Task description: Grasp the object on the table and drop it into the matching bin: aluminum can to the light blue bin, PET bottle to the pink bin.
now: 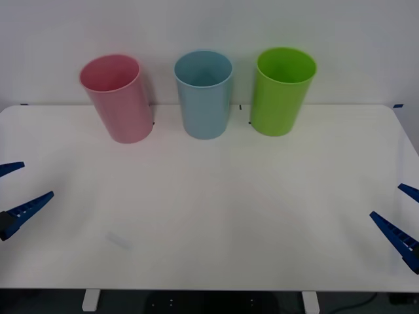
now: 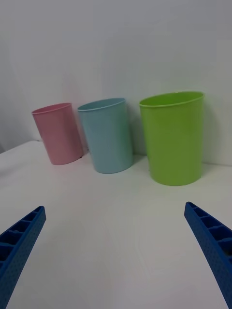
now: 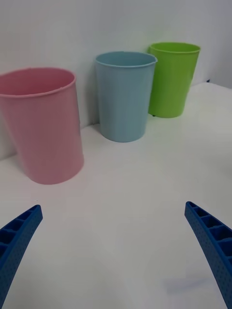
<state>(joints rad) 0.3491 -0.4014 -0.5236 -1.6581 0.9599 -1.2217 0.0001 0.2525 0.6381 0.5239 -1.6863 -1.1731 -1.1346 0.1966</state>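
The pink bin stands at the back left of the white table, and the light blue bin stands beside it in the middle. Both are upright. The aluminum can and the PET bottle are out of view. My left gripper hovers open at the table's left edge with nothing between its fingers; its wrist view has the pink bin and light blue bin ahead. At the right edge my right gripper is open and holds nothing, facing the light blue bin and pink bin.
A lime green bin stands upright to the right of the light blue one, close to the back wall. A faint pale mark lies on the tabletop at the front left. The tabletop between the grippers and the bins is bare white.
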